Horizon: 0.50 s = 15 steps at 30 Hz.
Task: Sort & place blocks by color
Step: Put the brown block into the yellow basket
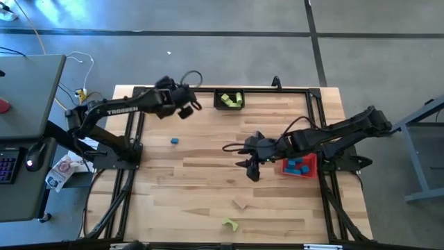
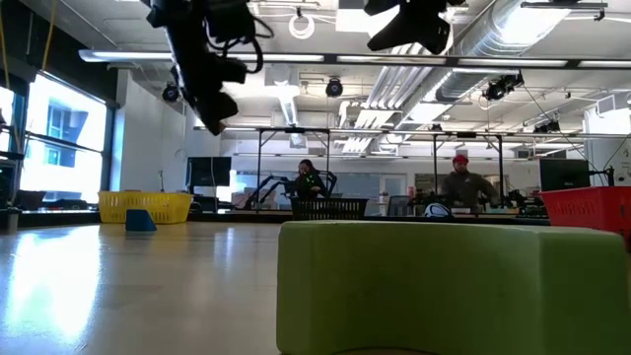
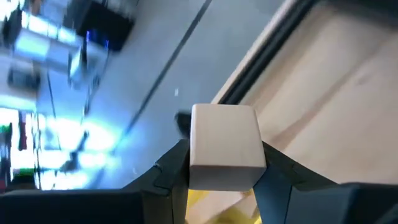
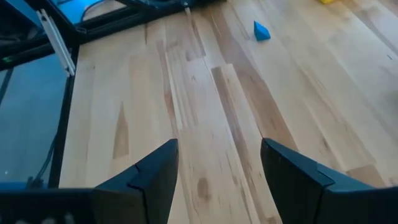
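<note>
My left gripper is raised at the table's far left, shut on a tan wood block. A bit of the yellow bin shows right under it. My right gripper hangs open over bare tabletop, left of the red bin, and touches nothing. A blue block lies flat on the table. A tan block and a green block lie near the near edge. The black bin holds green blocks. My left gripper pinches the tan block by its two opposite side faces, low on the block, between its two fingers. The block is lifted clear of the table, and most of it stands out past the fingertips.
The red bin holds several blue blocks. In the low view the yellow bin stands at the far left and the black bin at the far middle. A dark frame rail runs along the far edge. People sit in the room behind the table.
</note>
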Tool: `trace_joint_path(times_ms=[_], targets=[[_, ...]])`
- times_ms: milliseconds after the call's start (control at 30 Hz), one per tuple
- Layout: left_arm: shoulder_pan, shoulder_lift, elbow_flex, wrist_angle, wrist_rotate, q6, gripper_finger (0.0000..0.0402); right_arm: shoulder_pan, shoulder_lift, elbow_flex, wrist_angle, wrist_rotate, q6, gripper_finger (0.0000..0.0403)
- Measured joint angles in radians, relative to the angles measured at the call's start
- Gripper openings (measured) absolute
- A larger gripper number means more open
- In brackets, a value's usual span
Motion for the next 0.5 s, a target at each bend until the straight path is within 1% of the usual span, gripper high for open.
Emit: trace_joint_path(times_ms=[133,267,400,500], targets=[[0.103,0.0,0.0,-0.055,0.033,-0.103,0.0115,0.002,0.008,0.0,-0.006,-0.001,0.001,0.0213],[0.18,0.0,0.0,-0.082,0.119,-0.153,0.0115,0.002,0.008,0.0,-0.004,0.016,0.001,0.0213],[0.211,0.0,0.0,-0.111,0.211,-0.228,0.0115,0.002,0.008,0.0,-0.001,0.026,0.001,0.0213],[0.222,0.004,0.0,-0.14,0.223,-0.276,0.0115,0.002,0.008,0.0,-0.001,0.026,0.003,0.0213]])
